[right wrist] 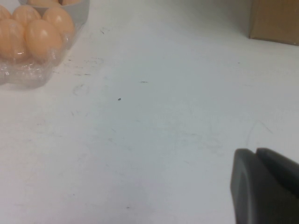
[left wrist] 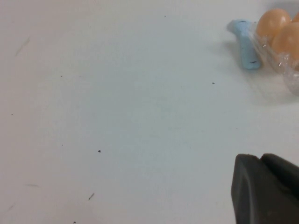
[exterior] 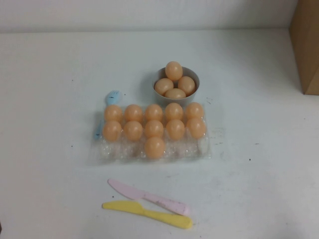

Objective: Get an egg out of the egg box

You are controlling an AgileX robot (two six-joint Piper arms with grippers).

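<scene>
We see the egg box point(exterior: 152, 149) lying flat near the middle of the table point(exterior: 50, 74), w/ five eggs in its far row, five in the middle row, and one egg point(exterior: 154, 147) alone in the centre cup of the near row; the other near cups hold nothing. Just past the box's far edge sits a grey bowl point(exterior: 192, 75) w/ four more eggs piled in it, the top one riding above the rim. A small light-blue piece point(exterior: 112, 96) lies at the box's far-left corner, touching or nearly so. Toward the near edge, approx. centre, a pink knife point(exterior: 147, 196) and a yellow knife point(exterior: 147, 214) lie side by side, blades pointing left. A brown cardboard box point(exterior: 306, 45) stands at the far-right corner. Neither arm shows from above. The left gripper point(left wrist: 266, 189) hangs over bare table to the left of the egg box, the right gripper point(right wrist: 264, 186) over bare table to its right (only a dark corner of each shows, but both are closed).
</scene>
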